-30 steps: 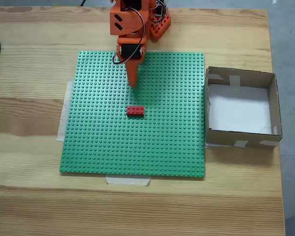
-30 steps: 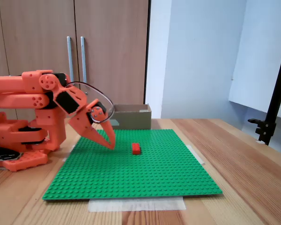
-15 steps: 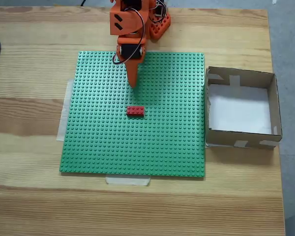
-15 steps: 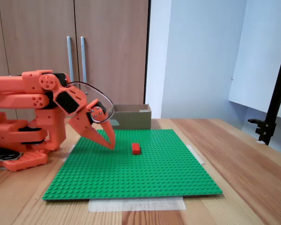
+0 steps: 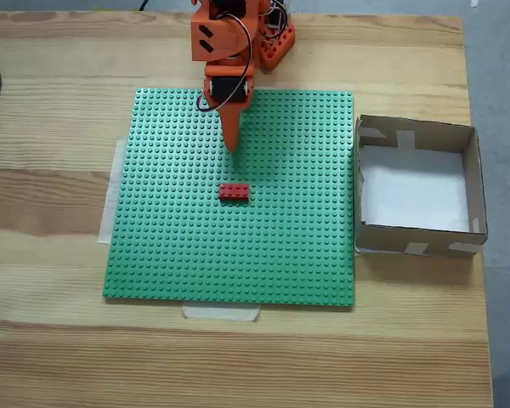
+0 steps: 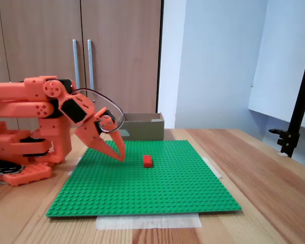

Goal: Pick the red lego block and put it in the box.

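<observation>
Red lego block (image 5: 234,192) first: you've got it lying flat on the green baseplate (image 5: 170,255), a little above the plate's middle in the top-down fixed view, long side running left to right, and nothing is touching it. From the low side-on fixed view the same block (image 6: 148,161) sits on the studs with open green all around it. Your gripper (image 5: 231,146) is near but clearly apart from it, pointing down the picture toward the block in the top-down fixed view, with a strip of bare studs between its tip and the brick. Side on, you see the gripper (image 6: 121,156) tilted down from the left, its tip low over the plate and to the left of the block. The jaws look drawn together into one narrow point with no gap you can make out, and they have hold of nothing. Your orange arm (image 6: 35,99) is folded low behind it, base (image 5: 270,44) at the far edge of the wooden table (image 5: 51,340). Off to the right in the top-down fixed view, the box (image 5: 472,183) stands just beside the baseplate's right edge, white floor showing, pale tape patches on its walls. Side on, you catch the box (image 6: 142,127) behind the plate.
</observation>
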